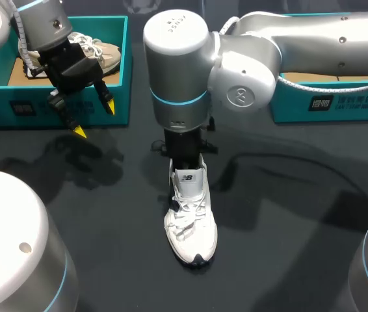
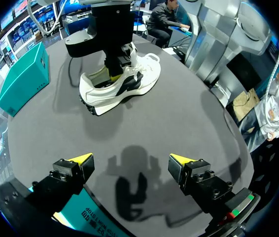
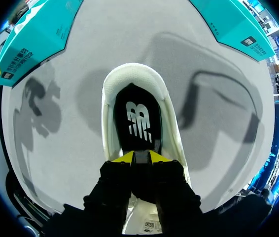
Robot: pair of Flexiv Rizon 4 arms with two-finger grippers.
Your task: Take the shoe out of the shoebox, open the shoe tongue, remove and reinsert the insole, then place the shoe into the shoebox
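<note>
From above: white mesh lace-up shoe (image 1: 190, 224) upright in the middle of the bench (image 1: 288, 247), with open dark matte surface all round. Right gripper (image 1: 187, 166) at the tongue (image 1: 188, 177). Left gripper (image 1: 94, 118) above the front wall of a teal card shoebox (image 1: 15, 107). Left wrist: fingers wide apart, nothing between. Right wrist: fingers nearly closed behind the tongue, above a black logo-printed insole (image 3: 138, 123).
</note>
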